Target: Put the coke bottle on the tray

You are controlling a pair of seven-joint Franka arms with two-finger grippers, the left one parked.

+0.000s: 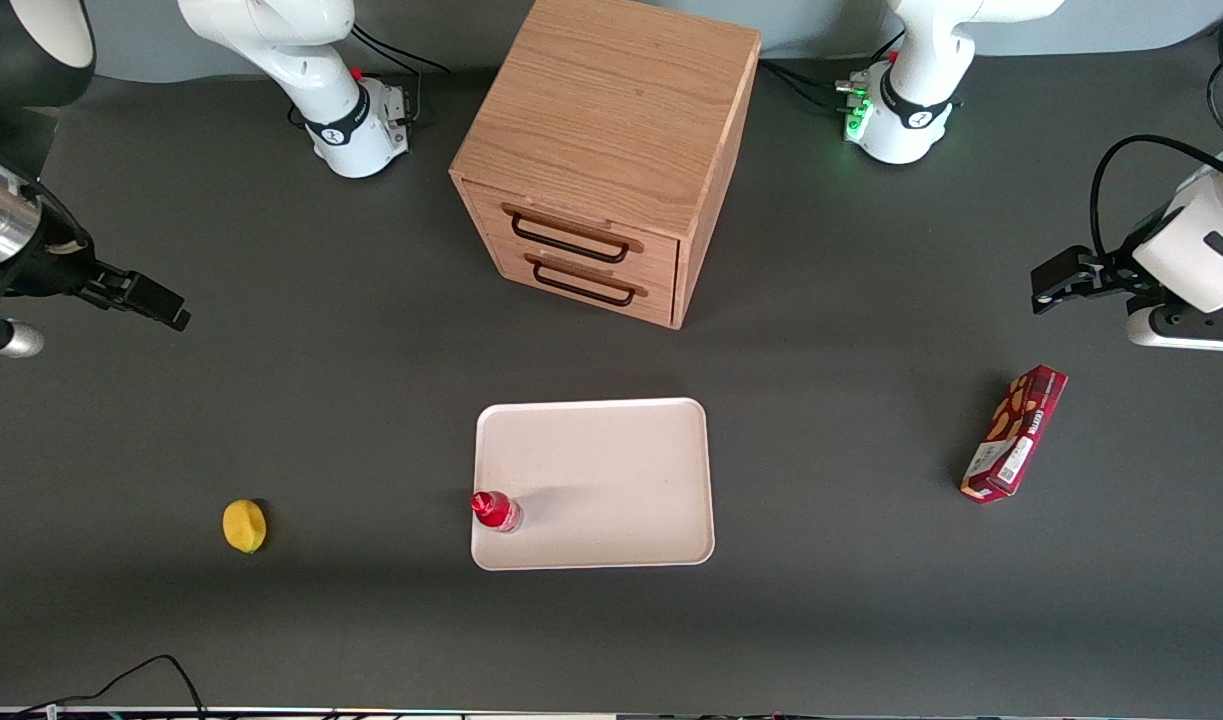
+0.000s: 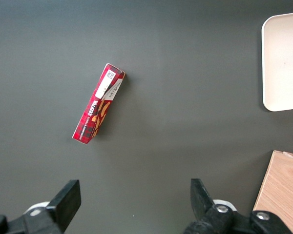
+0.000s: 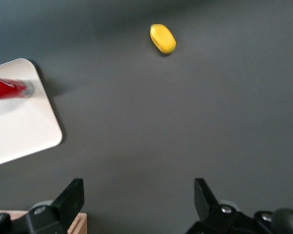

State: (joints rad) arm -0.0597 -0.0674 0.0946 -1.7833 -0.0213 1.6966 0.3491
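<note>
The coke bottle, with red cap and red label, stands upright on the pale pinkish-white tray, at the tray's corner nearest the front camera on the working arm's side. It also shows in the right wrist view on the tray. My right gripper is open and empty, raised high at the working arm's end of the table, far from the bottle. In the right wrist view the gripper has its jaws wide apart over bare dark table.
A yellow lemon lies on the table toward the working arm's end, also in the right wrist view. A wooden two-drawer cabinet stands farther from the front camera than the tray. A dark red snack box lies toward the parked arm's end.
</note>
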